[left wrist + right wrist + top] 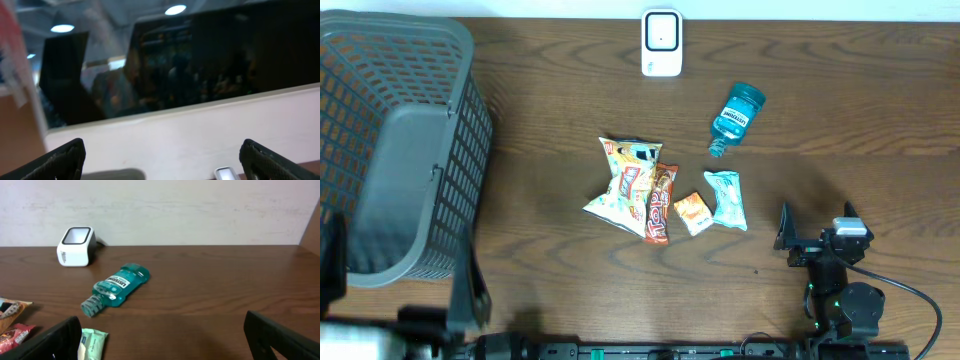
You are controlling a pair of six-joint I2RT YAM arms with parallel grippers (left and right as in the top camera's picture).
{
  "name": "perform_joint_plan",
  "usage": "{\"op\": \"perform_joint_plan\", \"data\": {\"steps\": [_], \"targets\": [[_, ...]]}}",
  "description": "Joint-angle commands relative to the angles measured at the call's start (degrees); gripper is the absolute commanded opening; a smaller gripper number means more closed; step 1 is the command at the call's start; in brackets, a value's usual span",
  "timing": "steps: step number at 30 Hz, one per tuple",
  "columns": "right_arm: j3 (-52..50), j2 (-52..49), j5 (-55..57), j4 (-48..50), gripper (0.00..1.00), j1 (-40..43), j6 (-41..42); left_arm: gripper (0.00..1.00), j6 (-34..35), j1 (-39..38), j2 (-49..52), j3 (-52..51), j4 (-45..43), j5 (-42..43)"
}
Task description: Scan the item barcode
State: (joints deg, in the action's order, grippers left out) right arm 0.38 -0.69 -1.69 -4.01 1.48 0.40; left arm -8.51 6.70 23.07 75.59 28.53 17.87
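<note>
Four packets [632,180]; one bottle [737,114], scanner [661,43], basket [400,140]

Overhead view of the scan items on a dark wooden table. A white barcode scanner [661,42], a rounded box with a dark window, stands at the far edge near the middle. A mouthwash bottle [736,118] of clear teal plastic with a white label lies on its side, nearer and to the right of the scanner, its dark cap pointing toward the packets. Four packets lie flat in a loose row at the table's centre: a yellow-and-white chip bag [625,180], a red snack wrapper [660,205] overlapping its right edge, a small orange packet [692,213] just beside that, and a pale teal packet [726,199] at the right end.
</note>
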Motion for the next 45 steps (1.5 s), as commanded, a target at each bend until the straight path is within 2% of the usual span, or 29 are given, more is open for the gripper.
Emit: {"op": "perform_joint_plan", "data": {"steps": [1, 10, 20, 29, 36, 45], "targets": [[-0.1, 0.2, 0.1, -0.2, 0.99, -0.3, 0.6, 0.98, 1.8, -0.1, -2.0, -0.5, 0.3, 5.7], [-0.1, 0.2, -0.4, -0.2, 0.99, -0.3, 1.3, 0.98, 2.0, 2.3, -5.9, -0.6, 4.1, 10.1], [-0.1, 0.2, -0.4, -0.2, 0.99, -0.3, 15.3, 0.98, 2.0, 3.6, -7.8, -2.4, 3.9, 27.9], [-0.1, 0.0, -6.4, 0.3, 0.99, -0.3, 31.9, 0.98, 1.7, 1.6, -12.6, -5.0, 3.5, 28.0], [-0.1, 0.0, -15.5, 0.9, 0.99, -0.3, 33.9, 0.98, -1.9, -1.2, -16.9, -7.6, 3.6, 28.0], [-0.1, -0.1, -35.0, 1.4, 0.99, -0.3, 33.8, 0.98, -2.4, -3.1, -21.0, -9.1, 3.1, 27.7]]}}
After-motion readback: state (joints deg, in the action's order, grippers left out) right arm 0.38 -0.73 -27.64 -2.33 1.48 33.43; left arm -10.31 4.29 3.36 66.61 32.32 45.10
